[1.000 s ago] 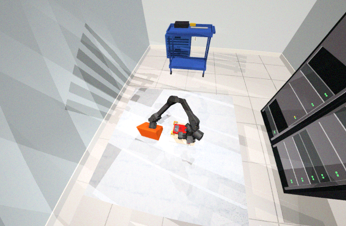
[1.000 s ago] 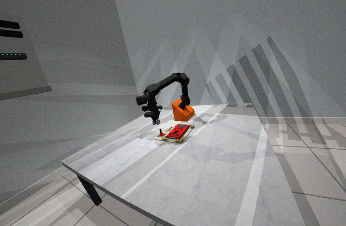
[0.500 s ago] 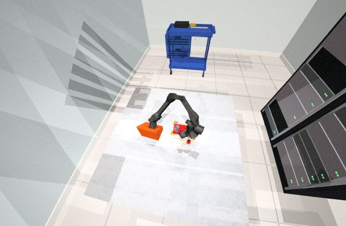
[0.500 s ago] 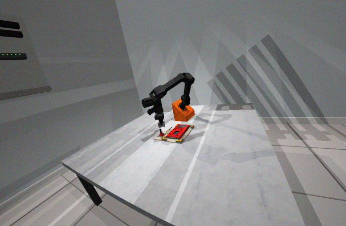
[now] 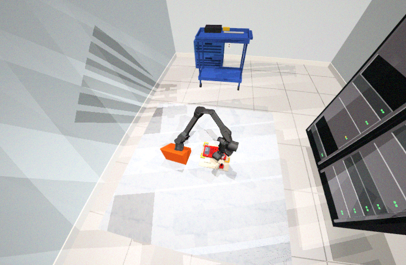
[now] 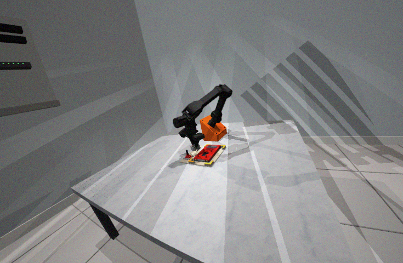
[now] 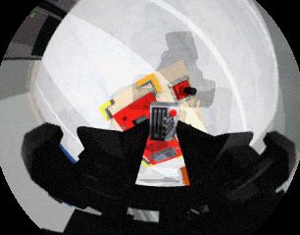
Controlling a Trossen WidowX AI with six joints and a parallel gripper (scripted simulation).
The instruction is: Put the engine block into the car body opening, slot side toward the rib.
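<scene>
My gripper (image 7: 162, 121) (image 6: 193, 147) is shut on the grey engine block (image 7: 159, 122), whose top shows dark slots and a red round spot in the wrist view. The block is held above the board, beside the red car body (image 6: 213, 149) (image 5: 209, 150) (image 7: 128, 114) in the exterior view. In the wrist view it covers part of the body. A dark opening (image 6: 204, 154) shows in the body; in the wrist view the block partly hides that area. The rib cannot be made out. In the top view the arm hides the block and fingertips.
The beige board (image 5: 204, 164) (image 7: 174, 71) carries yellow corner pieces (image 7: 106, 111) and a red square piece with a black knob (image 7: 179, 91) (image 6: 187, 156), close to the gripper. The orange arm base (image 5: 175, 154) (image 6: 211, 131) stands behind. A blue cart (image 5: 220, 74) stands farther back.
</scene>
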